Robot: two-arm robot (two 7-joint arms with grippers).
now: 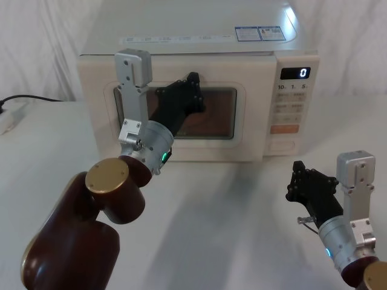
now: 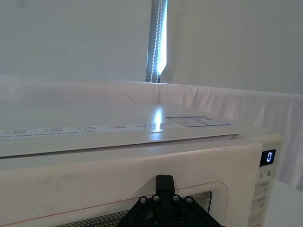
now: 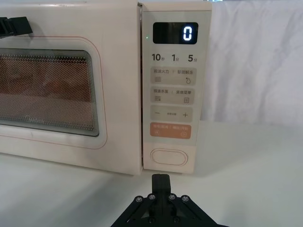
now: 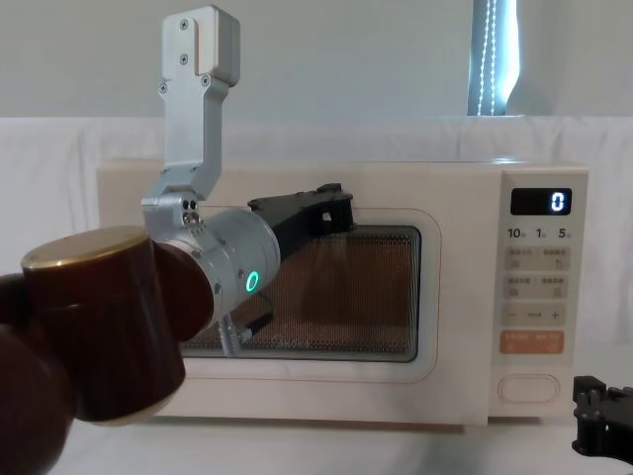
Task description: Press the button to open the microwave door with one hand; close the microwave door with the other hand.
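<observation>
1. The microwave [image 1: 187,90] is the biggest thing. It sits in the upper middle of the head view, on a white table [image 1: 230,229].
2. The microwave door [image 4: 297,297] fills the left and middle of the chest view. It looks slightly ajar, a little out from the front.
3. The left gripper [image 1: 192,90] is in the middle of the head view, up against the top of the door's window. I think it is doing the closing push. Its jaws are together.
4. The right gripper [image 1: 309,181] waits low in the right of the head view, on the table side, well apart from the keypad. Its jaws are together too.
5. The button [image 3: 169,157] is the smallest thing. It sits at the bottom of the keypad strip, low in the middle of the right wrist view, just under the orange key [image 3: 171,130].
6. To close it well, the left gripper should push straight and soft on the door's frame, not hard on the glass, until the door sits flat.
</observation>
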